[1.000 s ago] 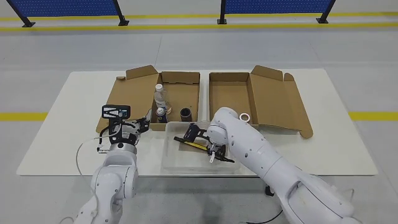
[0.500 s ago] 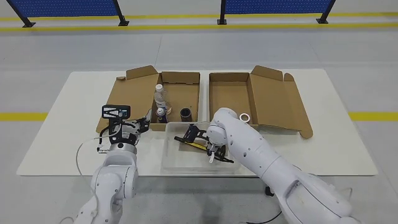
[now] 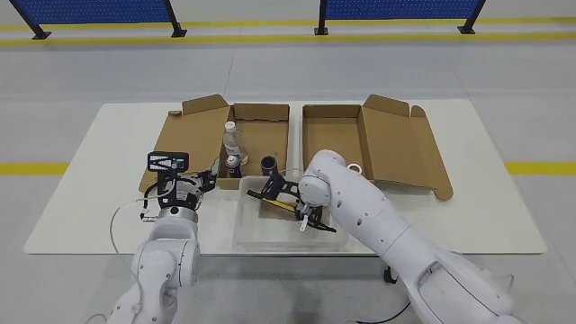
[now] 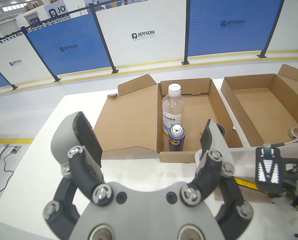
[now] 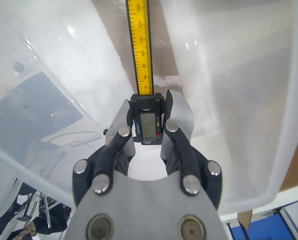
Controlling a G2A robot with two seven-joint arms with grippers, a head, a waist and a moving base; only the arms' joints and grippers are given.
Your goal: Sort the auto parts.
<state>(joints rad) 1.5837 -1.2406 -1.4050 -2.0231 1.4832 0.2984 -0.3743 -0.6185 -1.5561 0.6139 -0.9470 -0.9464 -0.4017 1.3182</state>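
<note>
Top view: a white table (image 3: 468,207) carries a left box (image 3: 261,139) of bottles (image 3: 231,137) and a right box (image 3: 333,139). Over a clear bin (image 3: 245,227), the right claw (image 5: 149,123) pinches a yellow caliper (image 5: 140,38) by its display, likely to lift it out for sorting. The left claw (image 4: 145,126) hangs spread and empty beside the left box.

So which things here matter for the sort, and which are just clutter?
Job: caliper in right gripper, clear bin, left box with bottle, spray can and dark cylinder, right box with ring.
Lying about: floor cable, barrier panels.
</note>
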